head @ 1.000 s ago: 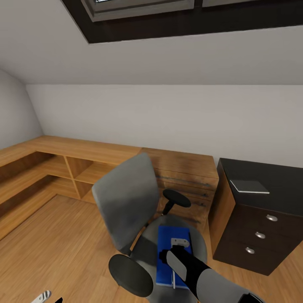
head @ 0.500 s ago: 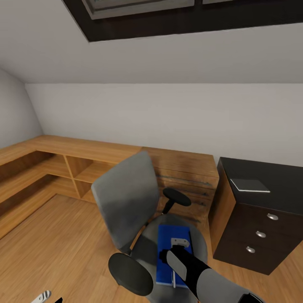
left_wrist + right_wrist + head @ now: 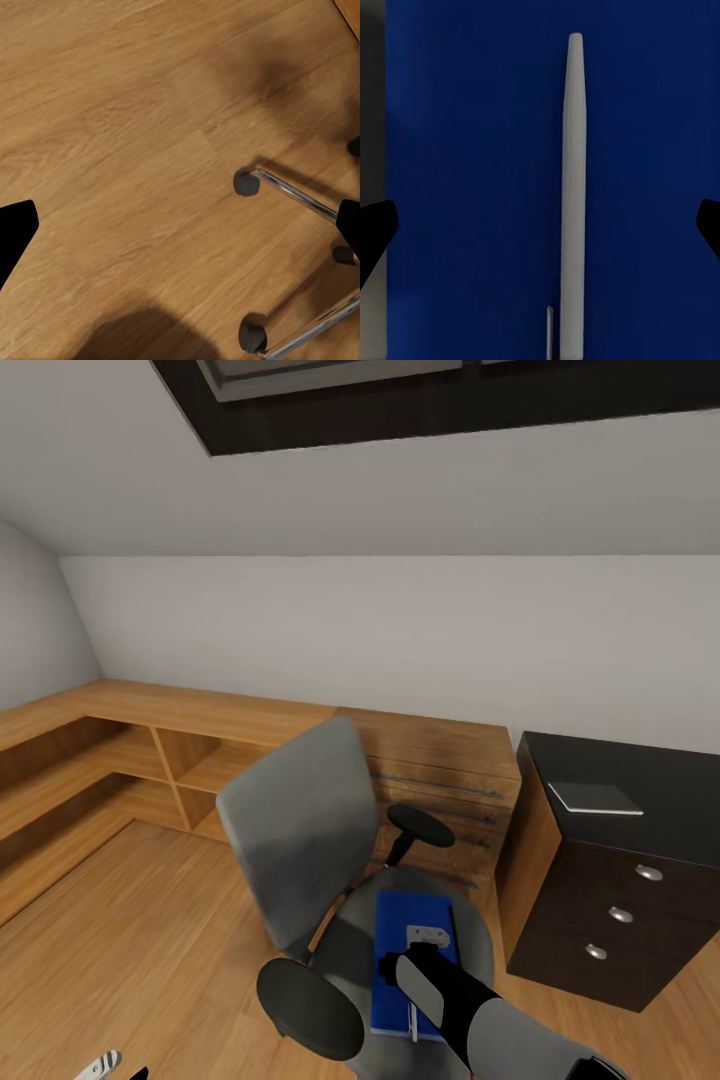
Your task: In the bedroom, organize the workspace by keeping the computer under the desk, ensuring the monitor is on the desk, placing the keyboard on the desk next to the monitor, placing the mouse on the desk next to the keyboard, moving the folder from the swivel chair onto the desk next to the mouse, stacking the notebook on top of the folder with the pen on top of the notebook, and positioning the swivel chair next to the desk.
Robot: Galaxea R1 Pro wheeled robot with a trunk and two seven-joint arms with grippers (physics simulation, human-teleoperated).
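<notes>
The room is an attic bedroom with a sloped pale wall (image 3: 380, 640) under a dark-framed skylight (image 3: 440, 400) and a light wood floor (image 3: 150, 950). Low wooden shelving (image 3: 150, 760) runs along the wall, and the black-topped desk (image 3: 660, 780) with its knobbed drawers stands to the right, a thin grey notebook (image 3: 593, 798) lying flat on it.

The swivel chair (image 3: 300, 840) sits just beside the desk's near end, and the blue folder (image 3: 397, 950) lies flat on its seat with the white pen (image 3: 572, 195) resting along it.

The right gripper (image 3: 540, 225) hangs directly over the pen, its two dark fingertips (image 3: 373, 225) spread wide to either side and gripping nothing. The left gripper (image 3: 180, 225) points at bare floor by the chair's wheeled base (image 3: 292, 199), likewise wide open and empty.

By my reading, the step in hand is clearing the pen off the folder so the folder can go to the desk. The next move calls for a straight descent with the fingers astride the thin pen, then a careful close, since so slim a stick could roll or slip on the smooth cover.
</notes>
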